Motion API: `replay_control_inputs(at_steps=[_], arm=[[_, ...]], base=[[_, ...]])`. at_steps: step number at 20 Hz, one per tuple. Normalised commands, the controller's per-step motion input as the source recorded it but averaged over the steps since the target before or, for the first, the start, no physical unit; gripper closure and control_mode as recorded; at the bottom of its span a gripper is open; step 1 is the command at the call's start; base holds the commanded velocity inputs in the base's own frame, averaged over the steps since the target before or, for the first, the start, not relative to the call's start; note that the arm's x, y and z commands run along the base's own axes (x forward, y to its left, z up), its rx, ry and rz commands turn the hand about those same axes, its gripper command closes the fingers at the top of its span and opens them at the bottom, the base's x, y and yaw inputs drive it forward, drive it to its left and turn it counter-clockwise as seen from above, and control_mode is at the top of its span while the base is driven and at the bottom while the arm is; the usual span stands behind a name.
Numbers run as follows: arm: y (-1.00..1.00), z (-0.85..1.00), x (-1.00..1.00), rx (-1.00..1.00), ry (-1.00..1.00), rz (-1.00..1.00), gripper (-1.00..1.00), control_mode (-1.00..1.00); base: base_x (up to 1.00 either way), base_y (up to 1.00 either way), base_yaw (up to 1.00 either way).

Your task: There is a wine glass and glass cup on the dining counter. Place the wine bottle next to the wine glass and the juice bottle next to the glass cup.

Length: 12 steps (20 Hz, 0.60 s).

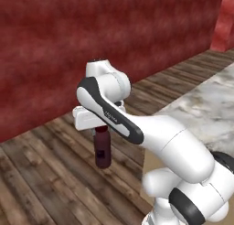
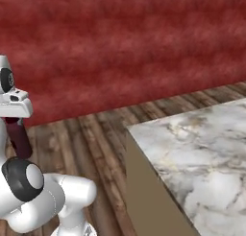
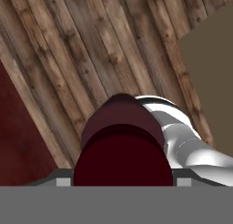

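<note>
My gripper is shut on the juice bottle, a stubby dark maroon bottle that hangs upright from its top, above the wooden floor. In the right base view the same juice bottle hangs under the white hand at the far left. In the hand view the juice bottle sits between the fingers, its wide cap towards the camera. The dining counter with its veined marble top lies to the right of the bottle, apart from it. The wine glass, glass cup and wine bottle are out of view.
A dark red wall runs behind the arm. Wooden plank floor lies between wall and counter. The counter's marble corner and beige side face the robot. My own white arm link passes beside the bottle.
</note>
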Motion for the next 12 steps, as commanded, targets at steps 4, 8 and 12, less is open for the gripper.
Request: replay_control_inputs(at_steps=[4, 8, 12], arm=[[0.00, 0.00, 0.00, 0.00, 0.00, 0.00, 1.00, 1.00], [0.00, 0.00, 0.00, 0.00, 0.00, 0.00, 1.00, 1.00], [0.00, 0.00, 0.00, 0.00, 0.00, 0.00, 1.00, 1.00]], base=[[0.77, 0.53, -0.10], [0.77, 0.52, -0.10], [0.79, 0.49, -0.11]])
